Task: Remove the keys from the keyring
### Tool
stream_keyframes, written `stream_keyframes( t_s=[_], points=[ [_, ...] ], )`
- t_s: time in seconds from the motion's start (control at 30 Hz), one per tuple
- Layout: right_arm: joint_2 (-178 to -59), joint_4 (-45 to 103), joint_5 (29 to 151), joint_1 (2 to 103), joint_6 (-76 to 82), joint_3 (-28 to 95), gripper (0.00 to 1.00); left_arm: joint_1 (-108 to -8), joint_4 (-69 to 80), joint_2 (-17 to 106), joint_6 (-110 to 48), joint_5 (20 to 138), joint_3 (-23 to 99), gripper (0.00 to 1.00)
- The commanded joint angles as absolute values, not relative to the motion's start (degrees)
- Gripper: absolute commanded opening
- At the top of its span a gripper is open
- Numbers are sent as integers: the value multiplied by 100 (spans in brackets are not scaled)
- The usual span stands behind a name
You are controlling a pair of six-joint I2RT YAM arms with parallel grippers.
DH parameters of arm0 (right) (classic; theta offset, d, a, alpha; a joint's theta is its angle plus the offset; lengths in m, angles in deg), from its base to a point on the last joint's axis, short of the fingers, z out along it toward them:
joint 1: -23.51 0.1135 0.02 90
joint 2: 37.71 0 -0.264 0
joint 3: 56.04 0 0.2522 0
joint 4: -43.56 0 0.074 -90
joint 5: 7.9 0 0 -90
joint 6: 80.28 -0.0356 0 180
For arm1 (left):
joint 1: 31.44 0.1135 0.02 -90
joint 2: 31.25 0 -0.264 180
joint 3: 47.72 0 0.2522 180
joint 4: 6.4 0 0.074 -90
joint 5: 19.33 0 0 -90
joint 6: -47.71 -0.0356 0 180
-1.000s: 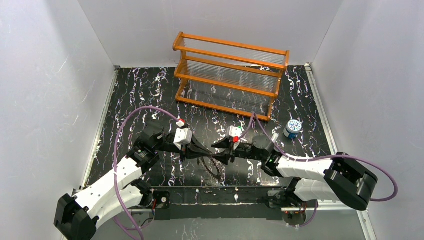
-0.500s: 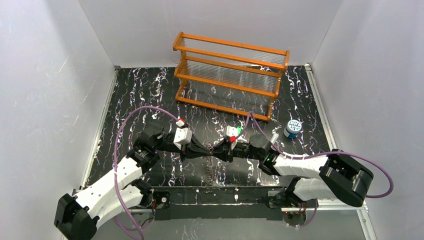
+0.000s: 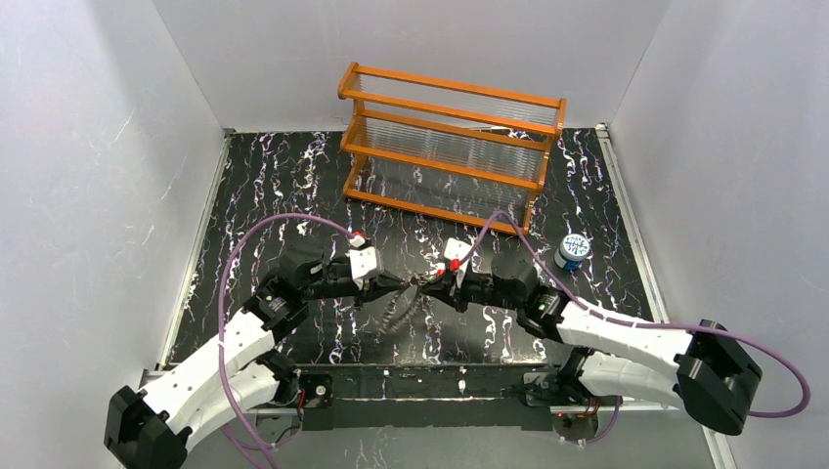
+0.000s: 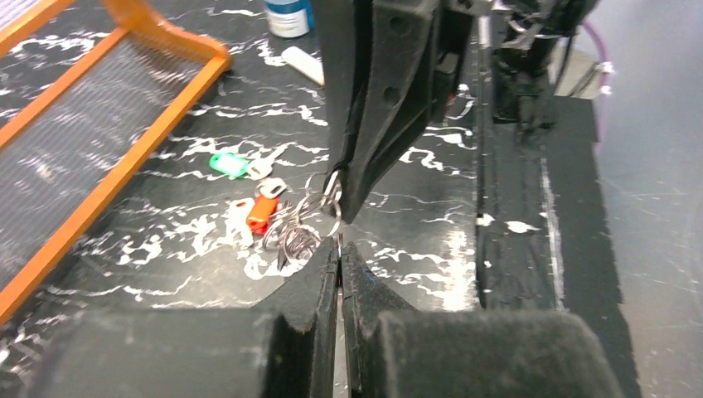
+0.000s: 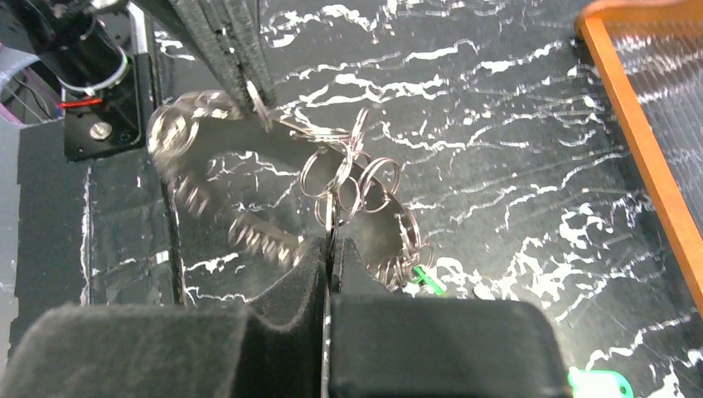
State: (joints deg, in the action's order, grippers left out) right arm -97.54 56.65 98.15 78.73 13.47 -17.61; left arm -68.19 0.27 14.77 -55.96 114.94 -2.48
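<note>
Enclosure: plain white walls (image 3: 98, 147) on the left, right and far sides, matte, faint scuffs. Tabletop (image 3: 283, 176) is black with white marble veining (glossy, picks up soft reflections). Aluminium rails (image 3: 200, 244) run along its left and right edges; a black strip (image 3: 430, 383) spans the near edge. Orange wooden rack (image 3: 450, 147) with clear slats stands far centre, slightly angled. Lighting even, diffuse, shadows soft.

Left fingers (image 4: 319, 327) pinched, right fingers (image 5: 294, 278) pinched
</note>
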Motion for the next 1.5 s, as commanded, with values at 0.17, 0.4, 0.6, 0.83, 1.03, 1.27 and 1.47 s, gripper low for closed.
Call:
stream_keyframes(
  t_s=[0.17, 0.4, 0.6, 0.83, 1.03, 1.27, 1.47],
  points=[
    [-9963, 2223, 9493, 7870, 1651, 314, 1, -6756, 155, 1126, -5561, 9745, -145, 15],
    [-10880, 514, 9454, 7866, 1892, 1933, 1, -6756, 198, 969, -5209, 9157, -143, 44],
    [-11623, -765, 9916, 7877, 2275, 3154, 1, -6756, 182, 752, -4582, 8541, -169, 52],
    [-11765, -1105, 9244, 7912, 2384, 3455, 1, -6756, -542, 744, -2718, 7957, -510, 68],
    [-11855, -1421, 9521, 7941, 2683, 3693, 1, -6756, -1200, 1311, -1493, 8269, -589, 73],
    [-11734, -1309, 9762, 7984, 2853, 3771, 1, -6755, -1324, 2333, -1357, 8633, -203, 72],
    [-11751, -1251, 9219, 7977, 2887, 3831, 1, -6756, -1320, 2324, -1609, 9096, -301, 71]
  ],
)
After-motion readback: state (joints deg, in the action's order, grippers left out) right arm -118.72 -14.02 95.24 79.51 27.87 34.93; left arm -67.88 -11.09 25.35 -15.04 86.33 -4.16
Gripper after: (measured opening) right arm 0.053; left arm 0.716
